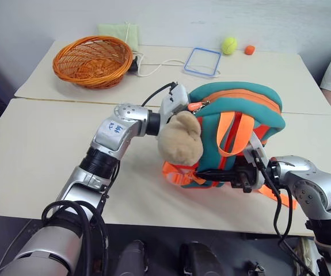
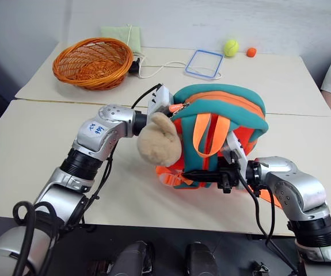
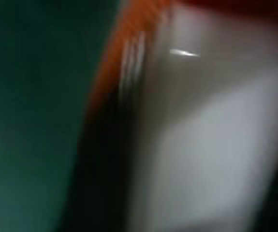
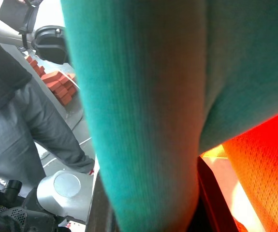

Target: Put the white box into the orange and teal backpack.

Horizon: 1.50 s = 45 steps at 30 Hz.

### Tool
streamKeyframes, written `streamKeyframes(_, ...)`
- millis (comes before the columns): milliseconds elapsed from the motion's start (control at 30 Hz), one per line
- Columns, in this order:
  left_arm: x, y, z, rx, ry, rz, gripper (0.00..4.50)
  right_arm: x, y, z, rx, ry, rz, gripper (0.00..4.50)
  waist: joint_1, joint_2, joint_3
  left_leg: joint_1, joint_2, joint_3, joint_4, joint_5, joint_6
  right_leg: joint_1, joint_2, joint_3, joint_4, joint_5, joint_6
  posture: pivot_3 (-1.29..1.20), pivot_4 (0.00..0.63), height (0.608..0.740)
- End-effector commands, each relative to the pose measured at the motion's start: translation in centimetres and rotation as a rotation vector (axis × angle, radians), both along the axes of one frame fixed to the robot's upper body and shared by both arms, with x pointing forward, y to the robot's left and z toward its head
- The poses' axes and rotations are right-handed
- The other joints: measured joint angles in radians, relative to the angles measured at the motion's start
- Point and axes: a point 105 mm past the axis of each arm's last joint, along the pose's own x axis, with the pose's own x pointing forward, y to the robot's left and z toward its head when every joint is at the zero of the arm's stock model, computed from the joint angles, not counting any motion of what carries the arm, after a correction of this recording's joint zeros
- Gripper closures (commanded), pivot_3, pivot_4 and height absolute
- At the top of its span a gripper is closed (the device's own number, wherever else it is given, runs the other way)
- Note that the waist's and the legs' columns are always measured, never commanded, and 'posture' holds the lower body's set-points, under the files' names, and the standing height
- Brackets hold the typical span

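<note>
Even, bright head views with soft shadows; left wrist view heavily blurred (a white glare streak).

Orange and teal backpack [image 2: 228, 123] standing on pale desk [image 2: 33, 167], tan plush bear head [image 2: 158, 145] hanging at its side. Left pincer [image 2: 174, 107] against backpack's top edge; right pincer [image 2: 202, 174] clamped at its base. Orange wicker basket [image 2: 92, 62] behind.

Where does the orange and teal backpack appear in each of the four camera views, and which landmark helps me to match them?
Left eye view: orange and teal backpack, right of centre on the table.
Right eye view: nearer the centre.
Left wrist view: teal fabric with an orange edge, blurred.
Right wrist view: teal band and orange mesh, very close.
Shared landmark: the teal trim beside orange fabric.
</note>
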Motion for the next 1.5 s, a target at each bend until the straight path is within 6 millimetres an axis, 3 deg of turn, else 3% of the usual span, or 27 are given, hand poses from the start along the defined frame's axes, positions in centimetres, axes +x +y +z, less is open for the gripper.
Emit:
streamKeyframes(33, -1.1, 1.8, 2.3, -0.053, -0.093, -0.03, 0.46, -0.5, 0.2, 0.4, 0.008, -0.033, -0.007, 4.42, -0.002, 0.0, 0.0, 0.0, 0.0, 0.0, 0.0, 0.0, 0.0, 0.0, 0.0, 0.0, 0.0, 0.0, 0.0, 0.0, 0.15, 0.74)
streamKeyframes(100, -1.6, 3.9, 3.0, -0.044, -0.151, -0.04, 0.03, -0.3, 0.0, 0.2, 0.003, -0.033, -0.035, 4.42, -0.006, 0.0, 0.0, 0.0, 0.001, 0.0, -0.001, 0.0, -0.001, 0.0, 0.0, 0.0, 0.001, 0.0, 0.0, 0.0, 0.15, 0.74)
streamKeyframes(233, -3.0, 8.4, 3.7, -0.009, -0.211, -0.078, 0.03, 0.2, -0.5, -0.4, -0.015, -0.037, -0.1, 4.42, -0.019, 0.0, 0.0, 0.0, 0.001, 0.0, -0.002, 0.002, -0.003, -0.001, 0.001, 0.0, 0.001, 0.0, 0.0, 0.0, 0.15, 0.74)
streamKeyframes(333, -3.7, 12.7, 2.4, 0.107, -0.149, -0.032, 0.03, 0.4, -1.1, -1.8, -0.116, -0.056, -0.113, 4.42, -0.022, 0.0, 0.0, 0.001, 0.001, -0.001, -0.002, 0.002, -0.003, -0.001, 0.0, 0.0, 0.0, 0.0, -0.001, 0.0, 0.15, 0.74)
streamKeyframes(400, -4.2, 14.0, 2.0, 0.148, -0.139, -0.011, 0.03, 0.4, -1.2, -2.2, -0.159, -0.073, -0.108, 4.42, -0.024, 0.001, 0.0, 0.001, 0.0, 0.0, -0.003, 0.002, -0.002, 0.0, 0.0, 0.0, 0.001, 0.0, -0.001, 0.0, 0.15, 0.74)
streamKeyframes(600, -8.1, 11.8, 3.6, -0.09, -0.154, -0.046, 0.03, 0.8, -1.0, -2.2, -0.121, -0.059, -0.138, 4.42, -0.009, 0.0, 0.0, 0.0, -0.001, -0.003, -0.002, 0.001, 0.0, 0.001, -0.002, -0.001, 0.0, 0.0, -0.001, 0.0, 0.15, 0.74)
streamKeyframes(733, -10.5, 9.4, 2.8, -0.139, -0.15, -0.071, 0.03, 0.8, -0.7, -2.7, -0.13, -0.041, -0.127, 4.42, -0.009, 0.001, 0.0, 0.001, -0.001, -0.003, -0.002, 0.001, 0.0, 0.002, -0.002, -0.001, 0.0, 0.0, 0.0, 0.0, 0.15, 0.74)
streamKeyframes(1000, -10.6, 6.6, 1.0, -0.181, -0.161, -0.023, 0.03, 1.2, -0.5, -2.7, -0.124, -0.057, -0.121, 4.42, -0.006, 0.001, 0.0, 0.004, 0.0, -0.002, -0.002, 0.002, -0.002, 0.003, -0.001, 0.0, -0.001, 0.0, -0.001, 0.0, 0.15, 0.74)
streamKeyframes(1133, -9.6, 6.7, -0.5, -0.127, -0.207, 0.032, 0.86, 1.5, -0.3, -2.5, -0.114, -0.075, -0.115, 4.42, -0.006, 0.001, 0.0, 0.004, 0.0, -0.002, -0.003, 0.002, -0.002, 0.002, 0.0, 0.0, -0.001, 0.0, -0.001, 0.0, 0.15, 0.74)
streamKeyframes(1433, -8.1, 8.1, -1.1, -0.086, -0.264, 0.088, 3.54, 2.0, 0.1, 0.0, -0.01, -0.107, -0.107, 4.42, -0.005, 0.001, 0.0, 0.004, 0.0, -0.002, -0.003, 0.002, -0.002, 0.002, 0.0, 0.0, -0.001, 0.0, -0.001, 0.0, 0.15, 0.74)
streamKeyframes(1500, -7.9, 8.2, -0.8, -0.086, -0.274, 0.084, 3.9, 2.0, 0.1, 0.6, 0.015, -0.106, -0.102, 4.42, -0.005, 0.001, 0.0, 0.004, 0.0, -0.002, -0.003, 0.002, -0.002, 0.002, 0.0, 0.0, -0.001, 0.0, -0.001, 0.0, 0.15, 0.74)
